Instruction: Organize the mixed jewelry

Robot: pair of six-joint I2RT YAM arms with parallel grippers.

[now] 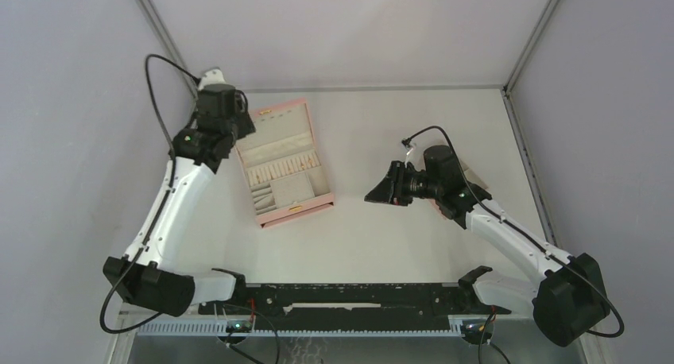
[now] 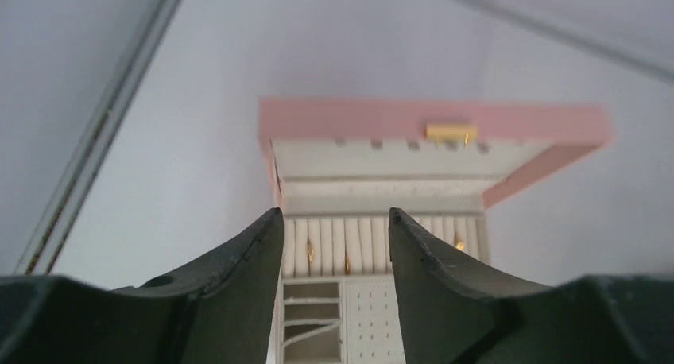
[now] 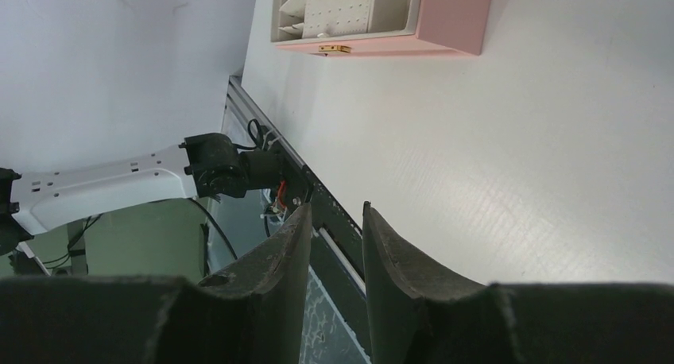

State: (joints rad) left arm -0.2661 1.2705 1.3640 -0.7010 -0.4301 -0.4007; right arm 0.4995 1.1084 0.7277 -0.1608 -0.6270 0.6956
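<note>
The pink box point(image 1: 296, 211) lies open left of centre with its beige tray point(image 1: 288, 191) showing. In the left wrist view three small orange-copper rings sit in the tray's ring rolls: one point(image 2: 310, 253), a second point(image 2: 347, 262) and a third point(image 2: 459, 243) further right. No other rings show. My left gripper point(image 1: 245, 125) point(image 2: 334, 213) hovers open and empty above the box's rear left side. My right gripper point(image 1: 372, 195) point(image 3: 336, 208) hangs above bare table right of the box, tilted to the left, its jaws a narrow gap apart with nothing between them.
The box's lid point(image 2: 429, 119) stands open with a gold clasp point(image 2: 451, 132). The right wrist view shows the box's front wall point(image 3: 445, 30), the black rail point(image 3: 334, 213) at the table's near edge, and the left arm's base point(image 3: 119, 181). Grey walls enclose the table.
</note>
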